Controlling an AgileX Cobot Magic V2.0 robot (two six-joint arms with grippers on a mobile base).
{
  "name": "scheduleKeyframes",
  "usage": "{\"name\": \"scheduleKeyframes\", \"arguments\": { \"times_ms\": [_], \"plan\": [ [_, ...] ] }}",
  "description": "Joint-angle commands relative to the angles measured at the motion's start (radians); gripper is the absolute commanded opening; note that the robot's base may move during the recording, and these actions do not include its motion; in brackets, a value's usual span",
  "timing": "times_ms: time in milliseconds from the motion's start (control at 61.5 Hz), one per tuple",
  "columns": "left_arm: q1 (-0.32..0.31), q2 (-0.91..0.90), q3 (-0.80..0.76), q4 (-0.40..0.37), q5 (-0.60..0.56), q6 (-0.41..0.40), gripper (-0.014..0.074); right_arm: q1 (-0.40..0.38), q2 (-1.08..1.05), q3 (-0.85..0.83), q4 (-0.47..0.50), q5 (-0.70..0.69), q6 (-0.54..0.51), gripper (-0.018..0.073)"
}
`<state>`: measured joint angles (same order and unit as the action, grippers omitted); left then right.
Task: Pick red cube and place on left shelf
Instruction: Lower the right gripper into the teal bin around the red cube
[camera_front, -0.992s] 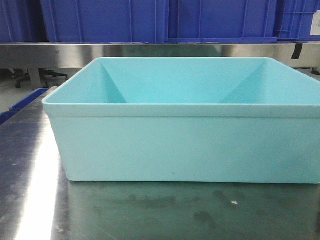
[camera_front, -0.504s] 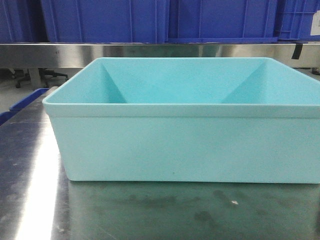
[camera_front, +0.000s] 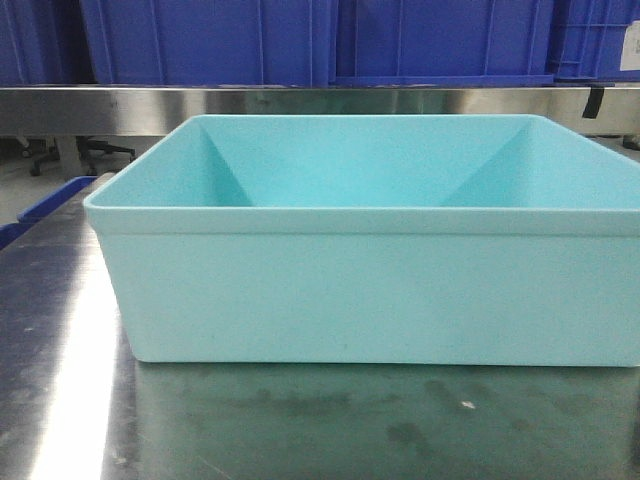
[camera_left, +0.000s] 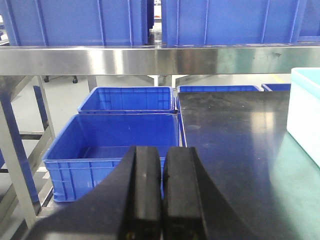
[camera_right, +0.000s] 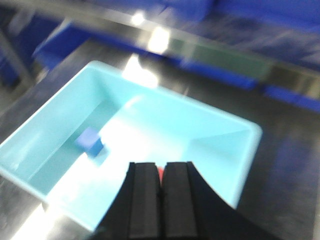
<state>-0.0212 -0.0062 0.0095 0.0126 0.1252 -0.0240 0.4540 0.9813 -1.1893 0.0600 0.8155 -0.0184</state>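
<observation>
Right gripper (camera_right: 160, 172): jaws drawn together to a narrow slit, fingers parallel. It hangs over the near right part of the teal tub (camera_right: 55, 112). The right wrist view is blurred.

Red cube (camera_right: 160, 173): only a thin red sliver shows in the slit at the fingertips, against the tub floor. The fingers hide the rest. There is no contact between cube and fingers.

Blue cube (camera_right: 90, 142): rests on the tub floor, left of the right gripper and apart from it.

Left gripper (camera_left: 162, 150): jaws nearly closed, nothing between them. It sits over the left edge of the table top (camera_left: 230, 135), with an open blue crate (camera_left: 112, 145) below and ahead of it. A second open crate (camera_left: 127, 99) stands just behind the first.

Front view: the tub stands upright on the steel table top and fills most of the frame. Its contents are hidden by the near wall. Neither arm appears in this view.

Left shelf (camera_left: 150, 60): a flat brushed-steel front rail runs across the scene behind the tub, carried on a perforated upright at the far left. Large upper blue crates (camera_left: 75, 22) stand side by side on the tier above the rail. No cube is visible on the shelf.

Chair bases (camera_front: 100, 152) show on the floor beyond, under the rail.
</observation>
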Motion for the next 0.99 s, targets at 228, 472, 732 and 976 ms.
{"name": "scheduleKeyframes", "arguments": {
  "times_ms": [228, 472, 732, 976],
  "plan": [
    [-0.001, -0.015, 0.023, -0.006, -0.086, -0.001, 0.0102, 0.071, 0.424, -0.272, 0.002, 0.146, 0.096, 0.0046],
    [-0.001, -0.015, 0.023, -0.006, -0.086, -0.001, 0.0102, 0.070, 0.583, -0.334, 0.002, 0.218, 0.209, 0.0377],
    [-0.001, -0.015, 0.023, -0.006, -0.086, -0.001, 0.0102, 0.050, 0.641, -0.334, -0.026, 0.292, 0.323, 0.0610],
    [-0.001, -0.015, 0.023, -0.006, -0.086, -0.001, 0.0102, 0.049, 0.670, -0.334, -0.072, 0.287, 0.417, 0.0610]
  ]
}}
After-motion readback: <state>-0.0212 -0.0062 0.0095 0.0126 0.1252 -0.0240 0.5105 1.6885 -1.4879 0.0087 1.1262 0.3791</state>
